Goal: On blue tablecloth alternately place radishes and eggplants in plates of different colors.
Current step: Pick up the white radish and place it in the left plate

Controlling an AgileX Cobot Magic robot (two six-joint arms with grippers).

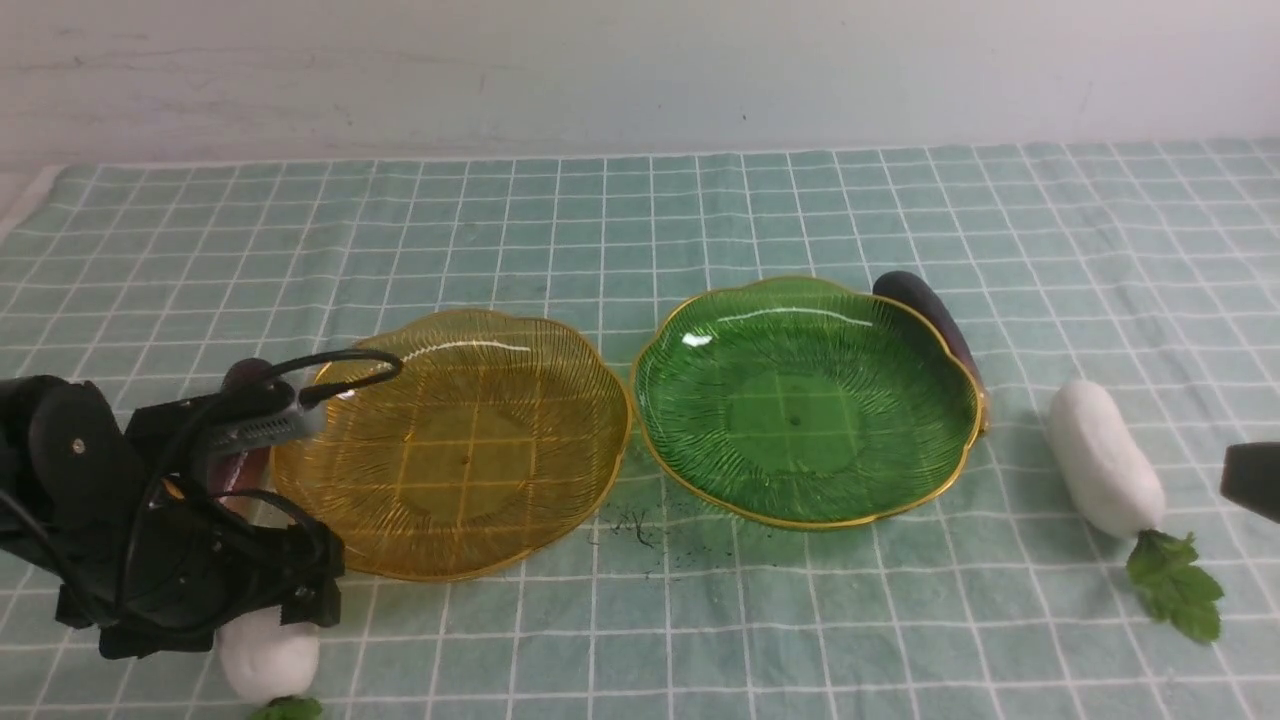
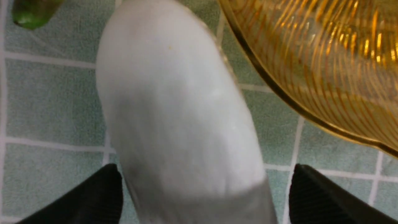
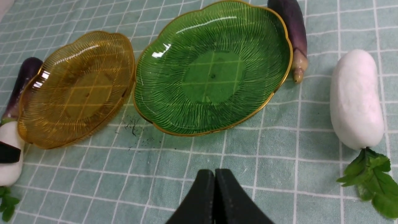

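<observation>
Here the left end effector (image 2: pixel 205 169) stands wide open astride a radish (image 2: pixel 174 109), gripping nothing, likely lined up to grasp it; the amber plate (image 2: pixel 326 62) lies just beside. The right end effector (image 3: pixel 214 183) is closed, empty, well apart from the other radish (image 3: pixel 354 99).

A plain off-white painted wall (image 1: pixel 640 70), faintly scuffed, closes the far side; a pale bare tabletop strip (image 1: pixel 12 195) shows at far left.

Bright, even light; white glare streaks on green plate (image 1: pixel 800 420); radish (image 2: pixel 180 118) close-up blurred; shadows soft.
</observation>
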